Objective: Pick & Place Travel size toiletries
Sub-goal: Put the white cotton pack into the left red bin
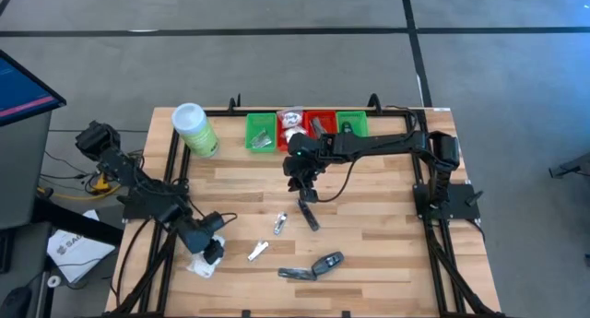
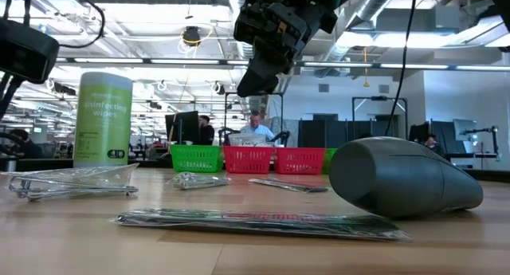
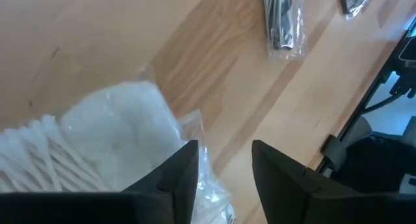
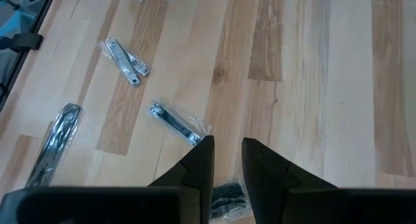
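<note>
High view: four trays (image 1: 313,124).

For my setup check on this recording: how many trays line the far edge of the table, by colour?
Green trays: 2
Red trays: 2
Total: 4
</note>
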